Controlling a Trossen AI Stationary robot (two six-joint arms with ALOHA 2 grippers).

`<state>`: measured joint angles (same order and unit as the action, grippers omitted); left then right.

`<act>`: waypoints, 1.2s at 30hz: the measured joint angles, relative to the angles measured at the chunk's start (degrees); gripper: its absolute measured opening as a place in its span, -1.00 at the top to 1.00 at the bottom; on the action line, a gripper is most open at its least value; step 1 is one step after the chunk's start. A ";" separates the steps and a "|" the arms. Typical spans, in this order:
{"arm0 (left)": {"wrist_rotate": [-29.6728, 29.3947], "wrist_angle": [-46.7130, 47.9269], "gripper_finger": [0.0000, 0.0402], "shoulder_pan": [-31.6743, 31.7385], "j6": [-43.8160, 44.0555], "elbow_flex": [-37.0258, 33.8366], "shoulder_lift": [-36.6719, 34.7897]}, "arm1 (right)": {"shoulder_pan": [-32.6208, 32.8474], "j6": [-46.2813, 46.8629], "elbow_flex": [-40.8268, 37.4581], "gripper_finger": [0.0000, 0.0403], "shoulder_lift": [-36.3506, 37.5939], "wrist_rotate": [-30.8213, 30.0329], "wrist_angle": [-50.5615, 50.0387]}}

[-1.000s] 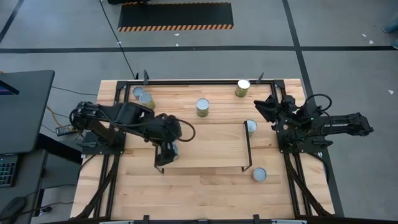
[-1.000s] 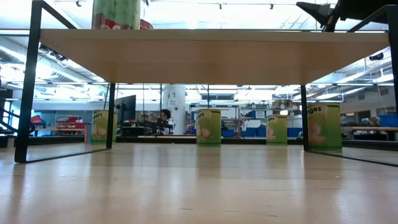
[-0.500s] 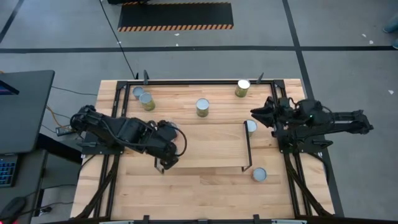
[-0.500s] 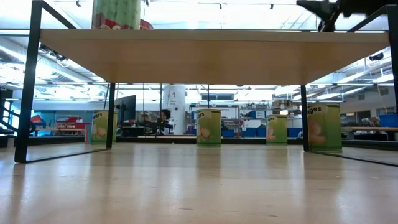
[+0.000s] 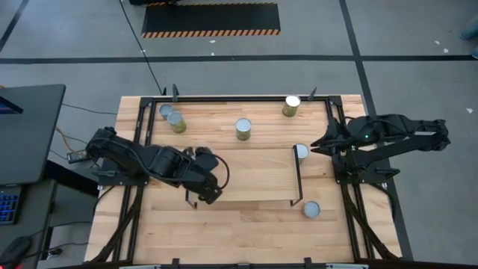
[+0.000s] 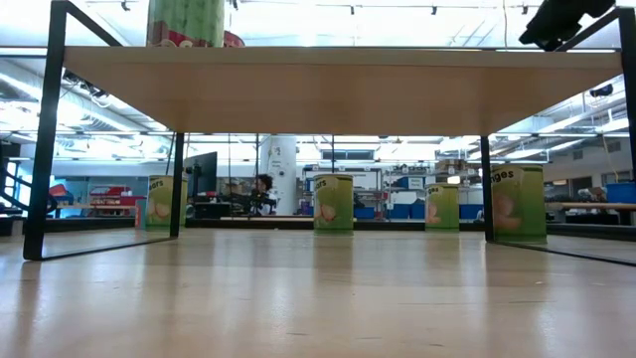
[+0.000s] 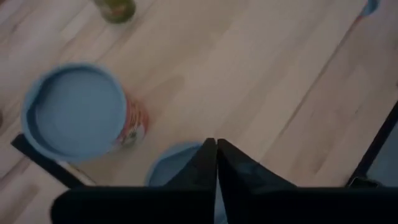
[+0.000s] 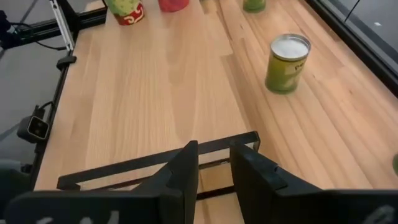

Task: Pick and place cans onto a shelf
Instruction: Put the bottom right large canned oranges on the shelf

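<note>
Reading the left gripper (image 5: pixel 210 191) first: it hangs over the left end of the shelf (image 5: pixel 254 175). Its wrist view shows you its fingers (image 7: pixel 199 171) clenched flat together with nothing between them, so it carries no can. Just beside it on the shelf board stands a red-labelled can (image 7: pixel 78 115), upright. A second can (image 7: pixel 163 171) sits partly behind the fingertips. My guess is that they stand at that end to leave the rest of the board free for the others.

The right gripper (image 5: pixel 320 142) hovers off the shelf's right frame end, near the can by the frame (image 5: pixel 301 152). Its fingers (image 8: pixel 183 171) stand a narrow gap apart, released, gripping nothing. To me that pose reads as lining up on that can, but it's a judgement only.

The other cans wait on the surface (image 5: pixel 224 232):
- a pair of cans (image 5: pixel 176 121) at the back left
- a middle can (image 5: pixel 243 128) behind the shelf
- a back-right can (image 5: pixel 291 105)
- a front can (image 5: pixel 311 210) ahead of the shelf's right end

Hard to make out:
- From above, the left arm covers the shelved cans, so you can count them from the other views alone.
- The can by the frame does not show in the right wrist view.
- In the low view only parts of the two shelved cans show, one cut off at the picture's edge.
- The right gripper there is just a dark shape in the corner.
</note>
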<state>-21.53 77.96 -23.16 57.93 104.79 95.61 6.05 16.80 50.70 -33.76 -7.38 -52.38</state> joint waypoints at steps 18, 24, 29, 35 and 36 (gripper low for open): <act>5.87 2.86 0.97 -0.51 -0.70 -4.66 -0.11 | 0.00 1.95 0.00 0.51 0.00 -0.46 0.04; 5.95 3.45 0.93 -0.44 -0.70 -4.69 -0.66 | 0.00 2.81 0.00 0.51 0.00 -0.46 -0.36; 5.85 3.56 0.87 -0.44 -0.86 -2.87 -0.72 | -0.42 -3.27 0.00 0.48 0.01 -1.54 -0.52; 5.83 3.69 0.60 -0.19 -2.23 1.90 -0.74 | -2.58 -7.96 -0.03 0.18 -0.24 -1.76 -7.59; 5.34 4.03 0.53 -0.15 -2.23 3.17 -0.76 | -3.00 -8.38 -0.36 0.09 -0.53 -1.87 -8.16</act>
<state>-16.18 81.99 -23.31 55.70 107.96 94.85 3.05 8.42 50.34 -34.29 -9.24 -60.54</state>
